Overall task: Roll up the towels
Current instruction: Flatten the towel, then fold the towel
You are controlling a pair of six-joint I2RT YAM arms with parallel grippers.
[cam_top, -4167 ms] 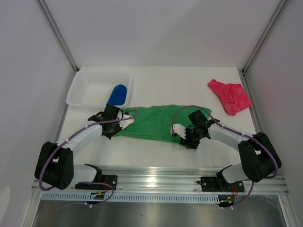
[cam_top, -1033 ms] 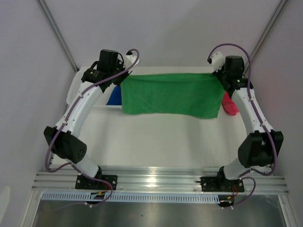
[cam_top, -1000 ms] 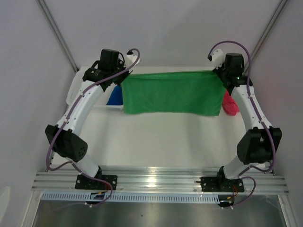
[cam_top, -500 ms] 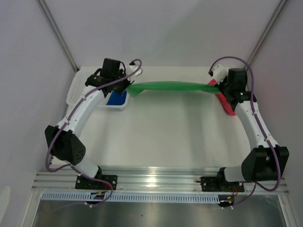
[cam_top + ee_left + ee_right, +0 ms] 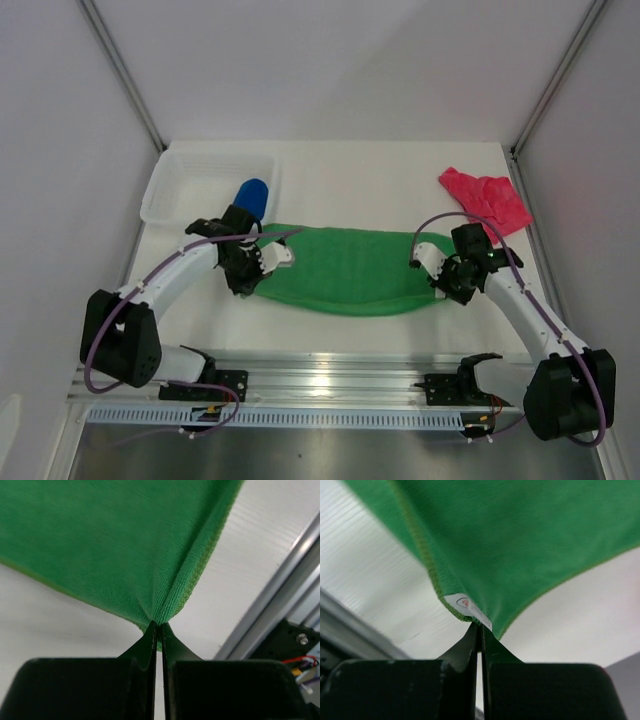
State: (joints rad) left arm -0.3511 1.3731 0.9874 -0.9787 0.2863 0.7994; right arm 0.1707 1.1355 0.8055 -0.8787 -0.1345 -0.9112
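The green towel (image 5: 350, 272) is held with its near edge lifted off the surface (image 5: 400, 190). The left jaws are pinched shut on its left end, and the right jaws are pinched shut on its right corner beside the label (image 5: 468, 606). The pink towel (image 5: 487, 200) lies beyond its right end.

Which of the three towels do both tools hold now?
The green towel, its near edge raised and sagging, its ends pinched by the left tool and the right tool. The blue towel stands in the basket; the pink towel lies crumpled, untouched.

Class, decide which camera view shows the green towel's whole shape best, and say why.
Top external: the green towel is seen whole, stretched between the grippers. Each wrist view shows only one pinched corner, the right one with a white label.
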